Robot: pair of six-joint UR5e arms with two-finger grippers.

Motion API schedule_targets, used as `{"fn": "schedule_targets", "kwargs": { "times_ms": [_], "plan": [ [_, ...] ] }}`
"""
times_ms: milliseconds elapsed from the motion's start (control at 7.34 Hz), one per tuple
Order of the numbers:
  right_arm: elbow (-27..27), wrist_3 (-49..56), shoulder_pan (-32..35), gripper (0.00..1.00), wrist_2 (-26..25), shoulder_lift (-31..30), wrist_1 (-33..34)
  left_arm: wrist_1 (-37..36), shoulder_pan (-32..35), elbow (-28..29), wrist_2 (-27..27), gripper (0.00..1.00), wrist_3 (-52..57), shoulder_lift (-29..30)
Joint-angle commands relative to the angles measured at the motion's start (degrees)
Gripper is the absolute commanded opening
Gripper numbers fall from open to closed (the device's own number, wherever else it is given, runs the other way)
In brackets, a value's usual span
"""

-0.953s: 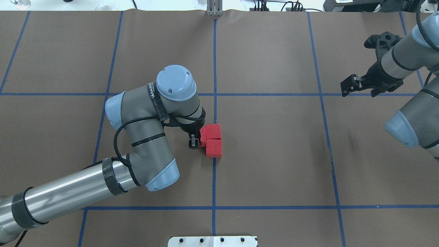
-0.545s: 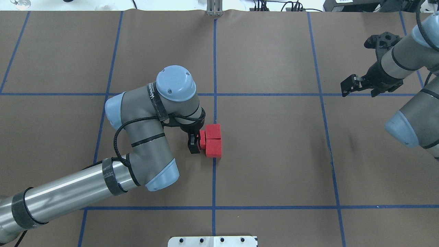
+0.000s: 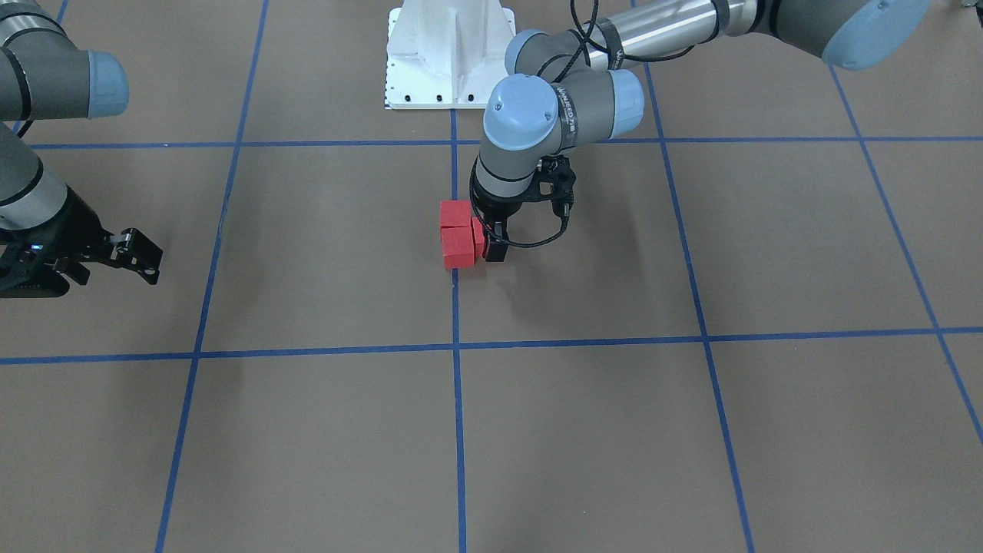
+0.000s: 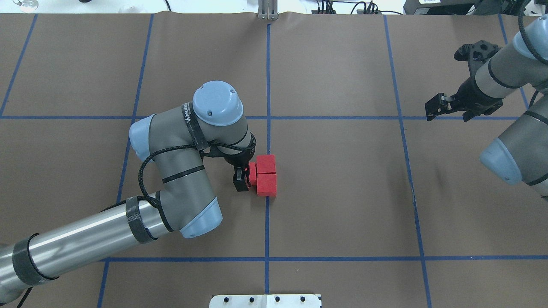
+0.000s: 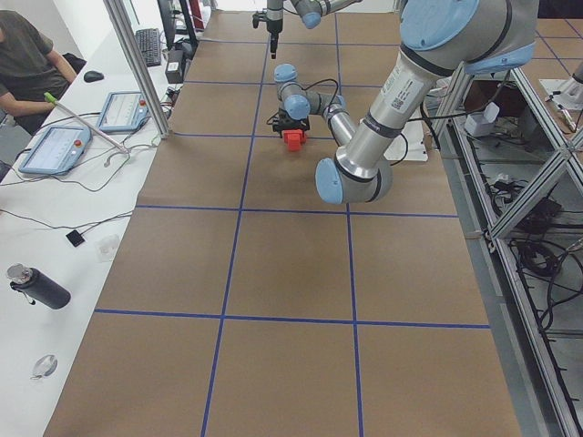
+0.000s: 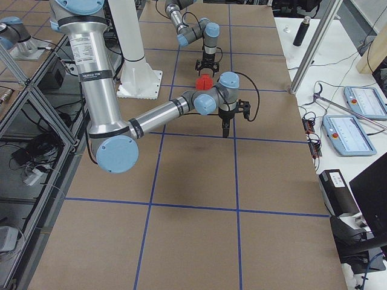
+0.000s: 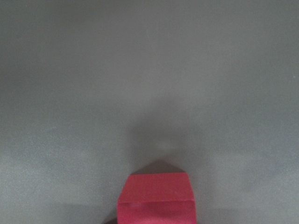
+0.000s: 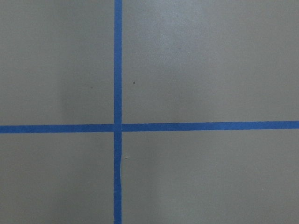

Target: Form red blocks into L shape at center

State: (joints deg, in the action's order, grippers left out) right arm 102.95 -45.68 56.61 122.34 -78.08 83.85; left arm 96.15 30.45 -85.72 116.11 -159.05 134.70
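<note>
Starting at the overhead view's left: left arm [image 4: 85, 239] stretched in low from the near corner, silver forearm slanting up toward the middle, then folded sharply back through the grey wrist joints, blue cap uppermost. Points the left gripper [image 4: 245, 176] straight down at the center [image 4: 274, 214], just left of the middle blue tape line [image 4: 268, 77]. Only one black finger [image 4: 241, 184] in sight, at the near left corner of a red cube; the other hidden under the wrist, so cannot tell whether clamped on that cube or loose around it. Next, the red blocks [image 4: 266, 175]: two set one behind the other along the tape line, touching, resting on the line itself; the third block [image 4: 253, 173] against their left side, beside the seam between them, partly covered by the gripper. From the left wrist camera, just one red cube at the bottom edge, with brown floor [image 7: 149, 70] beyond. Well apart at the far right, right arm [image 4: 509, 68] angled in from the upper corner, wrist tipped down and leftward. Holds the right gripper [image 4: 429, 111] above the floor near a tape crossing [image 8: 117, 127], fingers wide open, nothing between them.
</note>
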Motion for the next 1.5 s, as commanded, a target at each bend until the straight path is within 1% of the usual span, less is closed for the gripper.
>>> {"fn": "schedule_targets", "kwargs": {
  "times_ms": [0,136,272,545,953,1362],
  "plan": [
    [0.0,0.0,0.0,1.0,0.0,0.0,0.0,-0.1,0.3,-4.6,2.3,1.0,2.1,-2.2],
    [0.0,0.0,-0.1,1.0,0.0,0.0,0.0,-0.2,-0.3,-7.5,2.5,1.0,2.1,-5.1],
    [0.0,0.0,-0.1,1.0,0.0,0.1,0.0,-0.4,-0.7,-7.4,2.4,1.0,1.5,-5.1],
    [0.0,0.0,-0.1,1.0,0.0,0.1,0.0,-0.5,-4.9,-6.8,2.0,1.0,1.0,-5.0],
    [0.1,-0.2,-0.2,1.0,0.0,0.4,0.0,-3.0,-5.4,-10.8,2.4,1.0,0.0,-5.3],
    [0.1,-0.2,-0.2,1.0,0.0,0.4,0.0,-3.3,-5.7,-9.8,2.1,1.0,-0.2,-5.4]
  ]
}}
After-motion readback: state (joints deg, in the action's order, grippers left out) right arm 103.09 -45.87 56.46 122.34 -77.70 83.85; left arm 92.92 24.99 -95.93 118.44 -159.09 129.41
